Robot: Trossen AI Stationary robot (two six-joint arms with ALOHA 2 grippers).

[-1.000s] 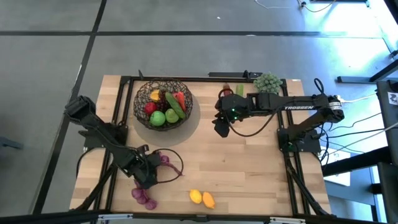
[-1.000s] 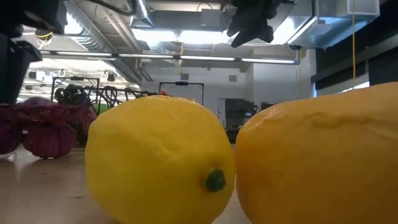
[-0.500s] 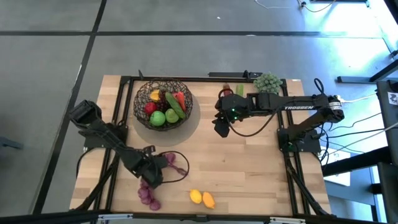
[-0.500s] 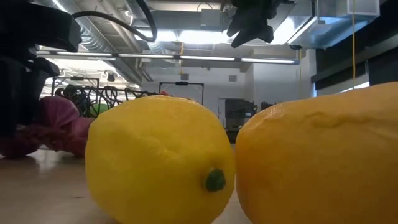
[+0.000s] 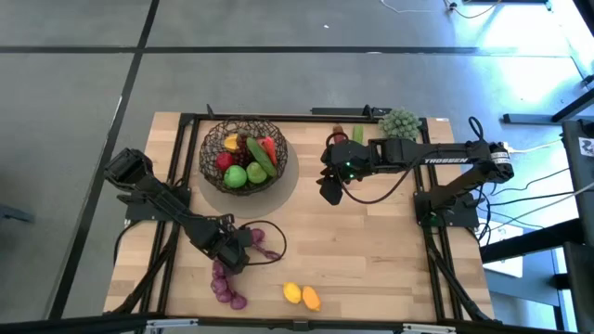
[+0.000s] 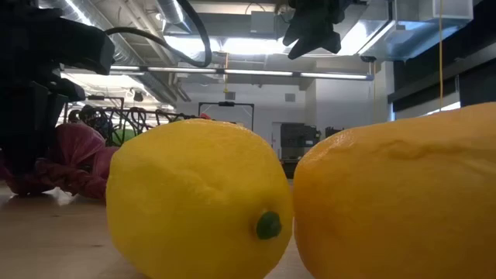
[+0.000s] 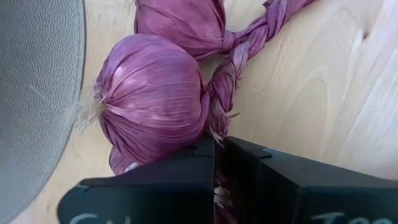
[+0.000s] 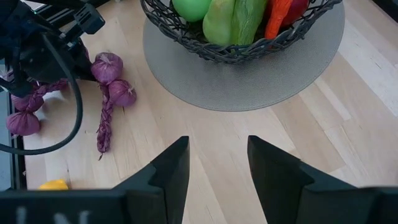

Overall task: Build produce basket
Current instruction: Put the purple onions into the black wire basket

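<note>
A braided string of purple bulbs (image 5: 223, 283) lies on the wooden table near its front left; two of its bulbs (image 7: 152, 106) show close up. My left gripper (image 5: 232, 252) stands over the string, shut on its braid. The dark wire basket (image 5: 243, 153) sits on a grey round mat (image 5: 286, 181) at the far left, holding green, red and yellow produce. A lemon (image 5: 291, 293) and an orange fruit (image 5: 311, 299) lie by the near edge. My right gripper (image 5: 329, 193) hangs open above the table's middle, holding nothing. My left gripper pinches the plaited purple stem (image 7: 219, 124) between its two fingers, right beside a bulb. The fingers (image 7: 186, 168) come from above, pointing steeply down. The string stays lying on the table, slack, with its bulbs resting on the wood.
A pale-green bushy clump (image 5: 399, 122) and small red and green items (image 5: 348, 135) sit at the far edge. In the low view the lemon (image 6: 198, 198) and the orange fruit (image 6: 403, 194) fill the foreground. Bare wood lies between basket and lemon.
My left gripper has moved toward the table's right edge and a little down, and has shut on the braid of the purple string. The string has slid slightly rightward on the table with it.
</note>
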